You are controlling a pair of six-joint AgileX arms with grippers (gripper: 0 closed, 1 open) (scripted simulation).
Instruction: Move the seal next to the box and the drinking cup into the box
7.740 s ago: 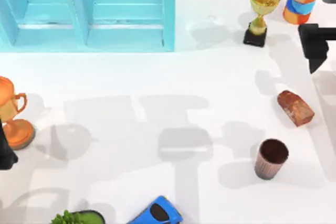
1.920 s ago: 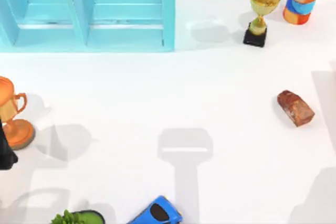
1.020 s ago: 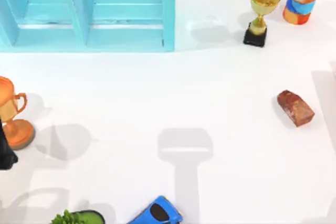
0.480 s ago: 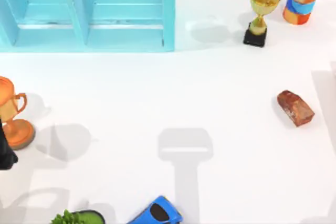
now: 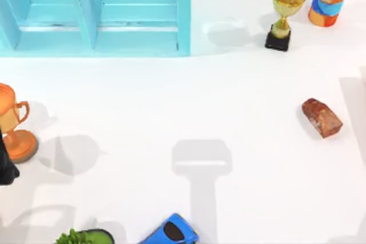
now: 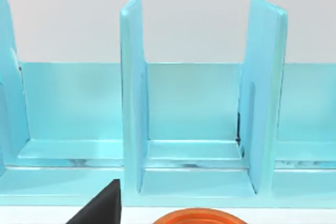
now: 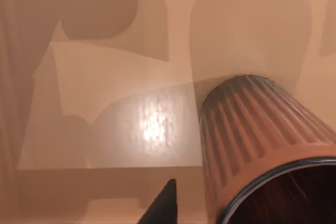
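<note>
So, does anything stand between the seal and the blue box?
Nothing visible does. The white tabletop from the seal to the box is bare; the gold trophy stands farther back, off that path.

Bright, even light; soft grey shadows dapple the white table (image 5: 240, 101).

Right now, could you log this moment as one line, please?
drinking cup: at right wrist | seal: on table, right side | left gripper: parked by orange trophy
</note>
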